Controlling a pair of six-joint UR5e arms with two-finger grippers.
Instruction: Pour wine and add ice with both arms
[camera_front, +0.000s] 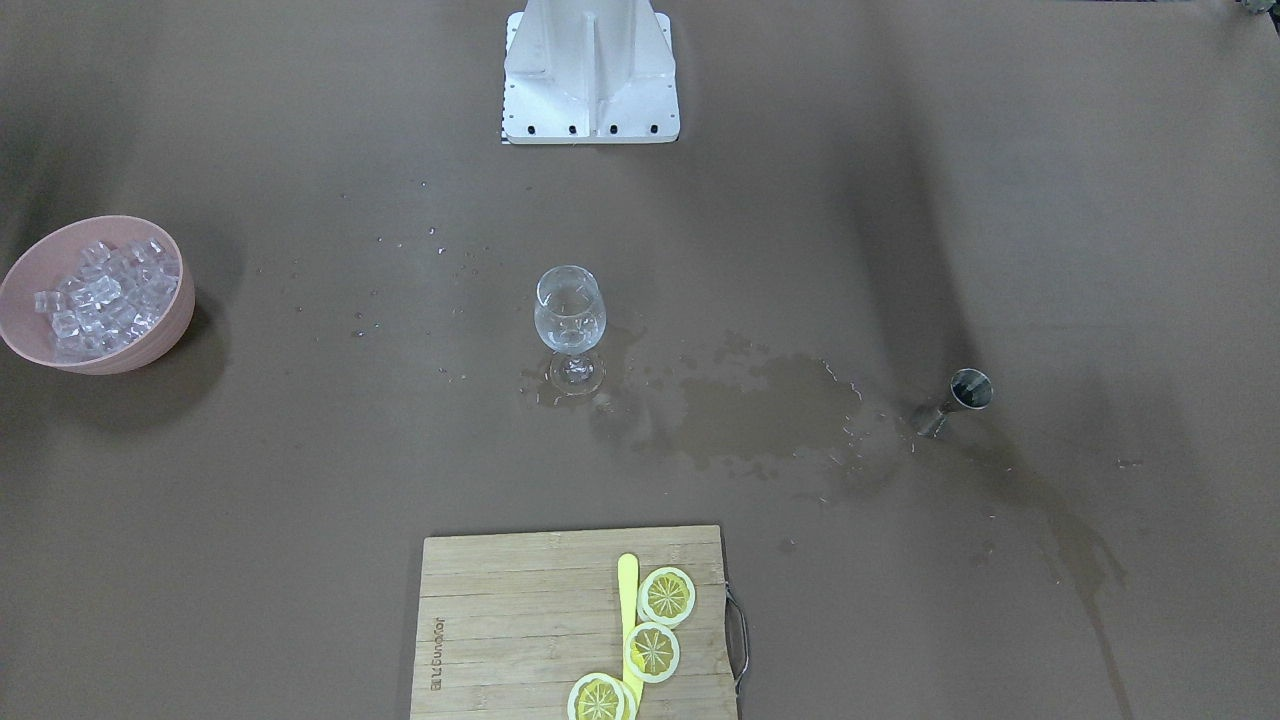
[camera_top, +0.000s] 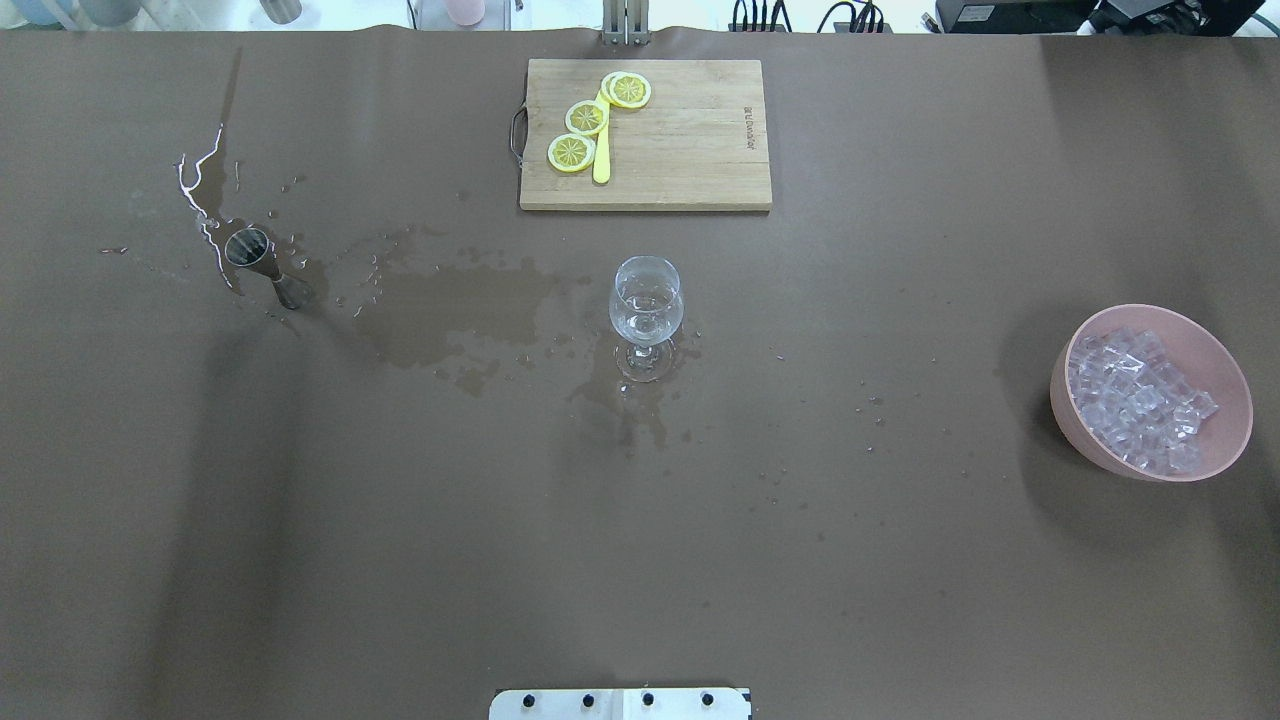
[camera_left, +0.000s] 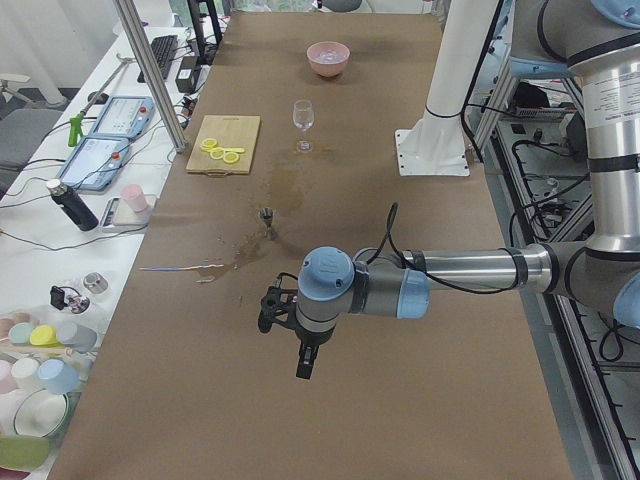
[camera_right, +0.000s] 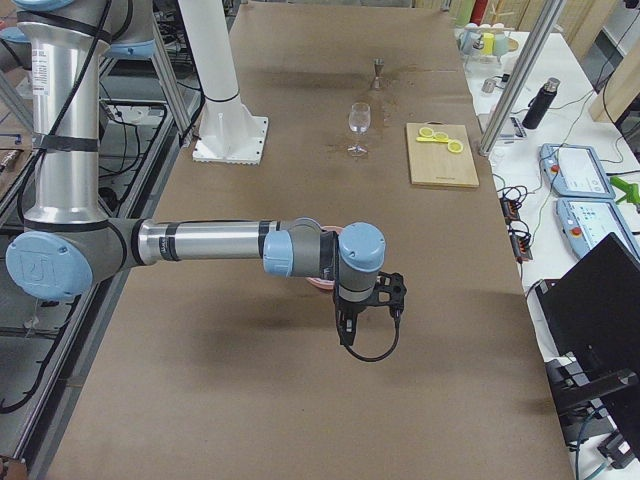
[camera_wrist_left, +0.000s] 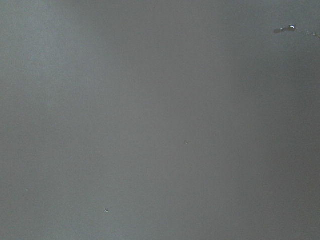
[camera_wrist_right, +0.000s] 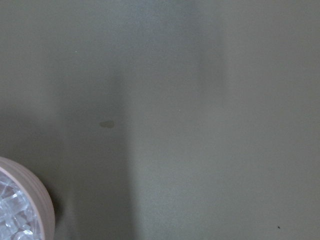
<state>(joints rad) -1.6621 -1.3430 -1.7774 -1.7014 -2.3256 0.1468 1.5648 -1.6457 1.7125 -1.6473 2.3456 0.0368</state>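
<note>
A clear stemmed wine glass (camera_front: 570, 318) (camera_top: 646, 308) stands upright mid-table with a small amount of clear wine in it. A pink bowl (camera_front: 165, 335) (camera_top: 1075, 420) heaped with ice cubes (camera_front: 100, 295) (camera_top: 1140, 395) stands toward my right end. A small steel jigger (camera_front: 958, 398) (camera_top: 262, 265) stands toward my left end. My left gripper (camera_left: 287, 325) hangs over bare table well short of the jigger. My right gripper (camera_right: 370, 300) hangs just beyond the bowl, whose rim (camera_wrist_right: 30, 200) shows in the right wrist view. I cannot tell whether either is open or shut.
A wet spill (camera_front: 760, 405) (camera_top: 450, 310) spreads between the glass and the jigger. A wooden cutting board (camera_front: 520, 620) (camera_top: 690, 150) with yellow lemon slices (camera_front: 667, 596) and a yellow stick lies at the far edge. The white pedestal (camera_front: 590, 70) stands at my base.
</note>
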